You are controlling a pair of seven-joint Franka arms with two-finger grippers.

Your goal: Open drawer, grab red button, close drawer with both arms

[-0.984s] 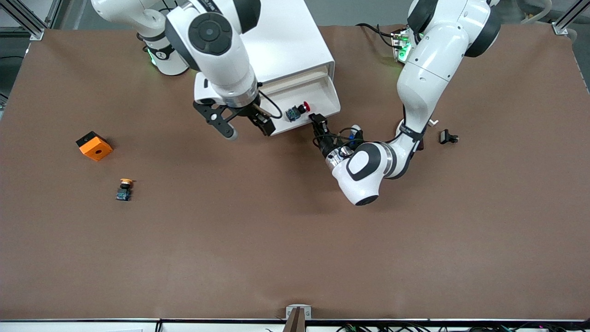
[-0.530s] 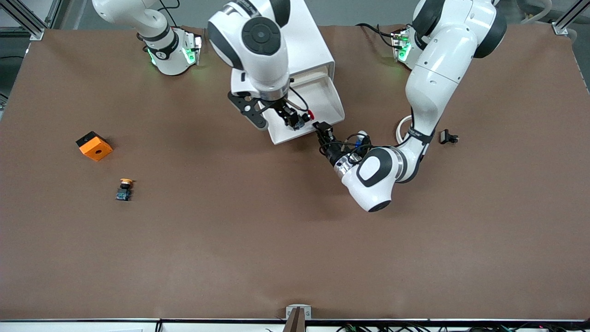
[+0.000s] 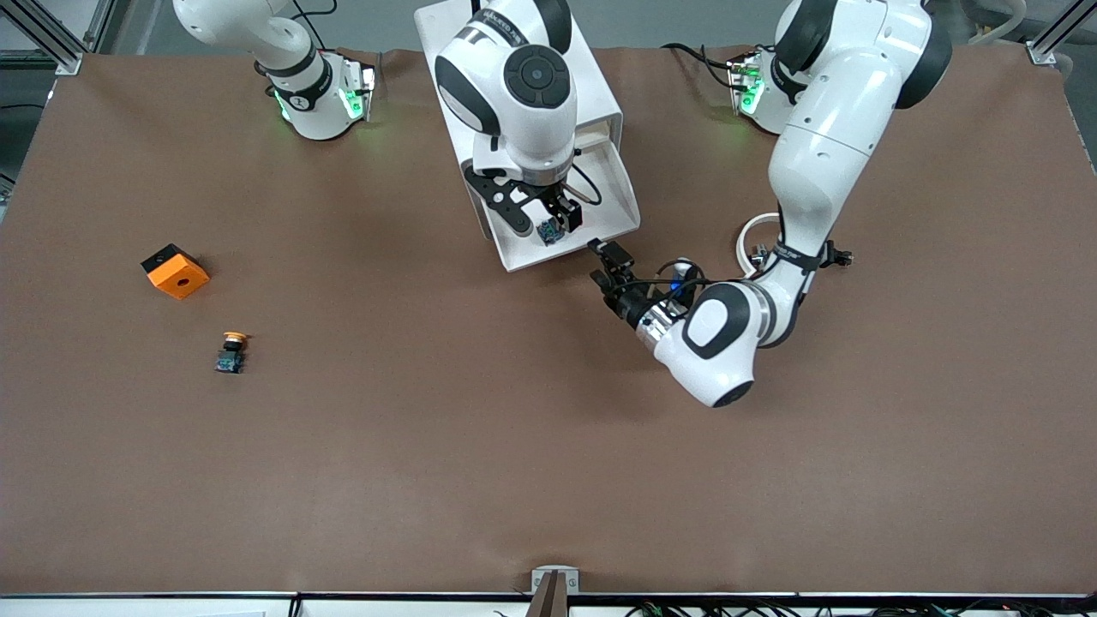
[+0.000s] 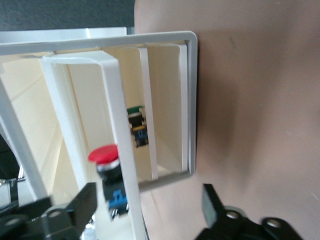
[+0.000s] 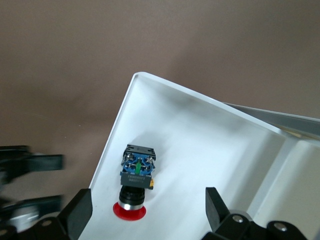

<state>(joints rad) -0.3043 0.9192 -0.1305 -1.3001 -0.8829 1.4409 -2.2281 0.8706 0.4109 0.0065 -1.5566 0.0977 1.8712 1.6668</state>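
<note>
- Drawer (image 3: 619,199) stands pulled out of the white cabinet (image 3: 591,81), open end toward the front camera.
- Red-capped button (image 5: 134,184) lies on its side on the drawer floor, near the drawer's front corner; blue base and black body visible, cap pointing along the drawer's front wall.
- Right gripper (image 3: 542,221) is down over the drawer, directly above the button, fingers spread wide with the button between them; nothing gripped yet.
- Left gripper (image 3: 607,264) sits low, just outside the drawer's front edge, jaws apart and holding nothing. It looks clear of the drawer front, though contact cannot be ruled out.
- A second button with a green cap (image 4: 134,114) shows deeper inside the cabinet, well apart from the red one.
- Step in hand, by judgement: the grab. To do it well, the right gripper should centre on the black body, not the rounded cap, descend until the pads bracket the body, then close squarely so the piece does not roll.
- Risk: a finger catching the drawer wall beside the button.
- Orange cube (image 3: 175,271) and yellow-capped button (image 3: 230,351) lie well away from the drawer, toward the right arm's end.
</note>
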